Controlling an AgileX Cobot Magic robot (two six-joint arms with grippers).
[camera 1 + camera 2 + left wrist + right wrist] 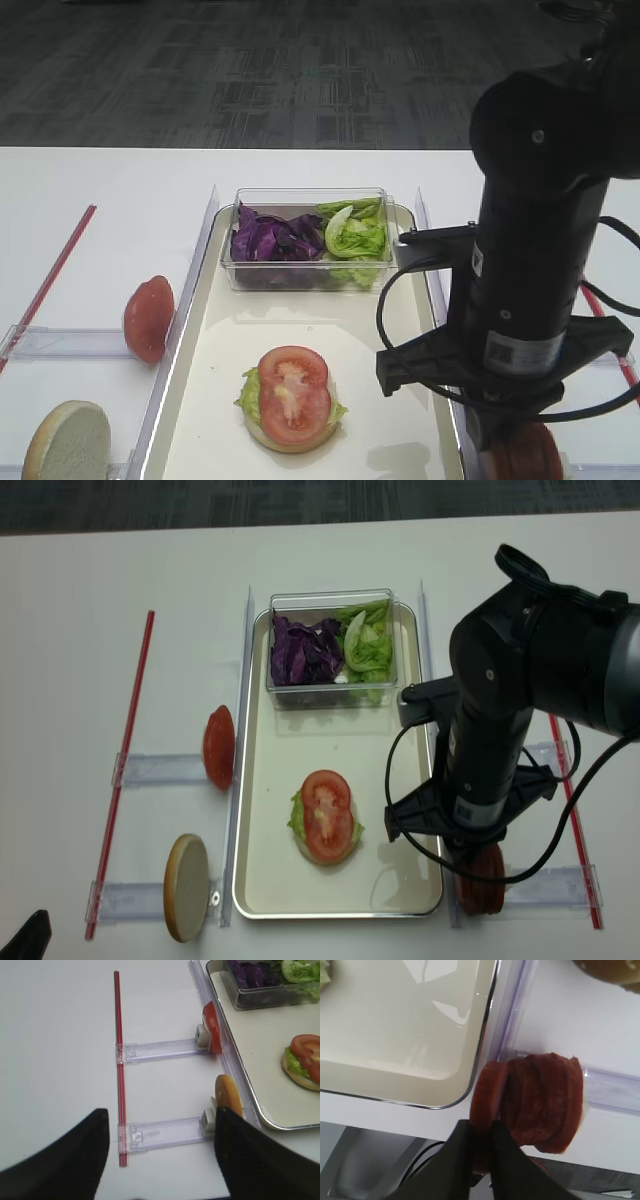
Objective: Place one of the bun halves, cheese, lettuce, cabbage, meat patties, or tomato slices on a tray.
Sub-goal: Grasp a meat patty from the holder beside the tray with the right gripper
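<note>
Picking a meat patty from the stack
Right gripper (481, 1142) fingers pinch the end one of the meat patties (489, 1095); next, lift it across onto the tray (395, 1067).

A white table (80, 570) carries the tray (262, 880) left of the right gripper (481, 1135), plus clear holders (160, 770).

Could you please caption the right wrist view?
Black fingers shut on the end reddish-brown round meat patty beside the cream-white tray.

The right arm hides most of the meat patties (482, 885) in both high views.
</note>
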